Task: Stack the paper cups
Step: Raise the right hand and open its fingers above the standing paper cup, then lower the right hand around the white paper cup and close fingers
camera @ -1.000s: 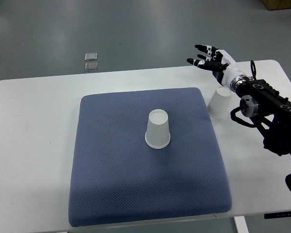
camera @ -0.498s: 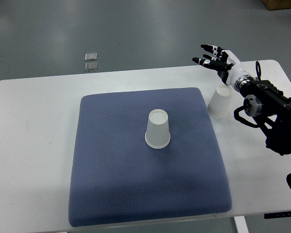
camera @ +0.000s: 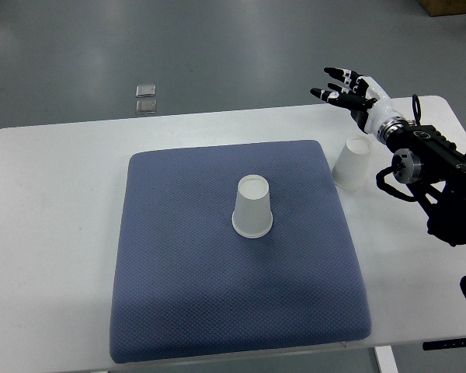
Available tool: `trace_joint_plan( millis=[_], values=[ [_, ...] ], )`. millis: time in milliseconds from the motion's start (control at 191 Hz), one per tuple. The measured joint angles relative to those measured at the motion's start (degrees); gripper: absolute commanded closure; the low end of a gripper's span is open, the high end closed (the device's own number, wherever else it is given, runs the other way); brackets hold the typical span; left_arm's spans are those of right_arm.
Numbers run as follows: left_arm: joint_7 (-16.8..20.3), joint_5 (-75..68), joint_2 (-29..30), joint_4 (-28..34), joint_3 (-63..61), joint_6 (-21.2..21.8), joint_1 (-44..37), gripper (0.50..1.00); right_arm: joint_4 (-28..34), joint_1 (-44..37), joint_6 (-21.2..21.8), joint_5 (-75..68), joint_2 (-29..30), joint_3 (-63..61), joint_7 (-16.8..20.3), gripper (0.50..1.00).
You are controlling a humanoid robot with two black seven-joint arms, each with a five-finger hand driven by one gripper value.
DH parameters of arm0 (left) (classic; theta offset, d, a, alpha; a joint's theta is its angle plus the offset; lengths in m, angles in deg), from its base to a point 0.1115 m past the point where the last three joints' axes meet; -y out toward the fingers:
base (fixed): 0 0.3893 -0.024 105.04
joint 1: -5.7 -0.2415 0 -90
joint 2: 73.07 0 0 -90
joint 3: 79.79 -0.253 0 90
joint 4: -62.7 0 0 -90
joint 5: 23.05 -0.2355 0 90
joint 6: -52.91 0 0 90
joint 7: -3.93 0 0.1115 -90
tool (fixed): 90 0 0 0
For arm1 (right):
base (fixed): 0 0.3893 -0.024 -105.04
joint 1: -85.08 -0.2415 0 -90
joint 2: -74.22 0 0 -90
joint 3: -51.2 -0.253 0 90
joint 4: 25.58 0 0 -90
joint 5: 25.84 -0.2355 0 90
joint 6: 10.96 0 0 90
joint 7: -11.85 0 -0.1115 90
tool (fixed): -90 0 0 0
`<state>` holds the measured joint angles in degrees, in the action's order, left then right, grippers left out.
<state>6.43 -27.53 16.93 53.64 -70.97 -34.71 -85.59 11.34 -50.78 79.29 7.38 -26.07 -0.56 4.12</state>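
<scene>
One white paper cup [camera: 253, 207] stands upside down near the middle of the blue mat [camera: 186, 295]. A second upside-down paper cup [camera: 352, 164] sits on the white table [camera: 54, 202] just off the mat's right edge. My right hand [camera: 346, 88] hovers above and behind that second cup, fingers spread and pointing left, holding nothing. Its black arm [camera: 435, 167] comes in from the right edge. The left arm does not show.
Two small shiny squares [camera: 146, 99] lie on the grey floor beyond the table's far edge. A brown box corner [camera: 449, 6] shows at the top right. The table's right edge runs close behind my arm.
My right hand has drifted a little right, away from the mat. Both cups stay where they were.
</scene>
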Motion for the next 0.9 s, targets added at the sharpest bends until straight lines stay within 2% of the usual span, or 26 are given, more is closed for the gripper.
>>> trace_joint_plan(
  millis=[576,749,901],
  values=[
    [0.0,0.0,0.0,0.0,0.1,0.0,0.0,0.500,0.2,-1.2,0.4,2.5,-1.0,1.0,0.0,0.585],
    [0.0,0.0,0.0,0.0,0.1,0.0,0.0,0.500,0.4,-1.7,1.7,8.1,-2.6,1.0,-0.1,0.585],
    [0.0,0.0,0.0,0.0,0.1,0.0,0.0,0.500,0.5,-1.9,3.3,18.2,-3.5,1.9,-1.9,0.585]
  ],
)
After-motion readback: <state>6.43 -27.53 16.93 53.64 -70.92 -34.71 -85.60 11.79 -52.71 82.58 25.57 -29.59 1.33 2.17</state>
